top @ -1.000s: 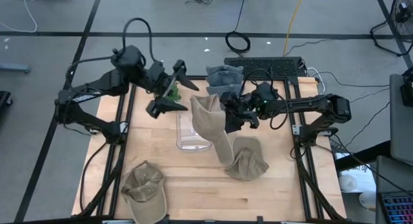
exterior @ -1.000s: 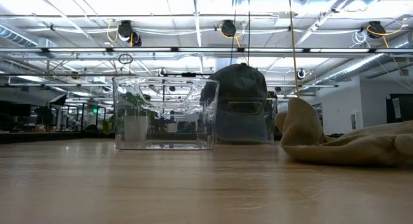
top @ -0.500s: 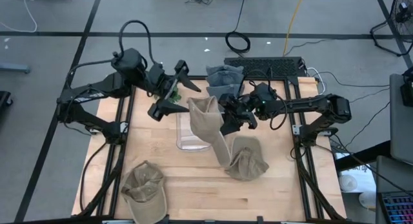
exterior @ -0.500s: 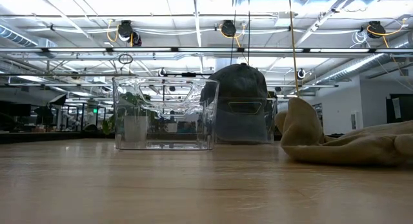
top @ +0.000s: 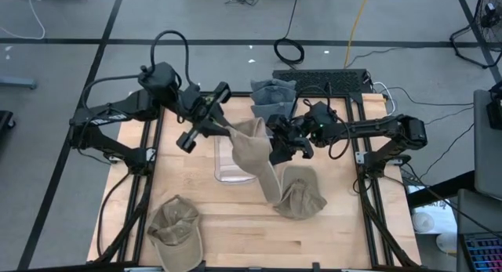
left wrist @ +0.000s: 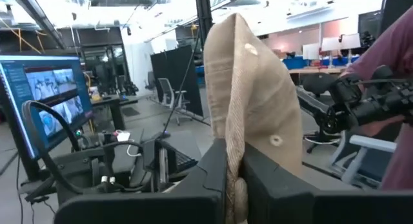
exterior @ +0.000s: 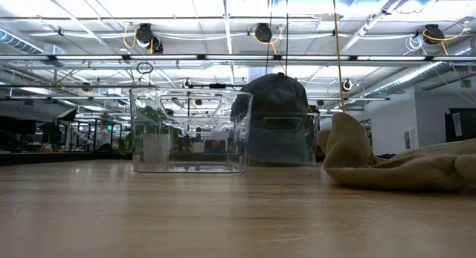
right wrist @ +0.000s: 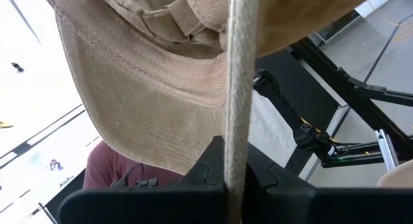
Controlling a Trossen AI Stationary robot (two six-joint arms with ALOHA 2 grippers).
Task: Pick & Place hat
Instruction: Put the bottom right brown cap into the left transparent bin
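2 end effectors (top: 222,128) (top: 272,143) on hat (top: 252,146)

Below both closed jaw pairs: clear bin (top: 234,161); beside right pair: second tan hat (top: 300,191); beyond: grey hat (top: 271,92); open tabletop (top: 235,217) nearer front edge.

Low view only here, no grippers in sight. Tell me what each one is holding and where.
Observer: The left gripper is shut on one edge of a tan hat.
Operator: Report the right one.
Observer: The right gripper is shut on another edge of the same hat.
Operator: Give me its place over the table.
Observer: From above, the hat overlaps the clear bin, held up between the two arms.
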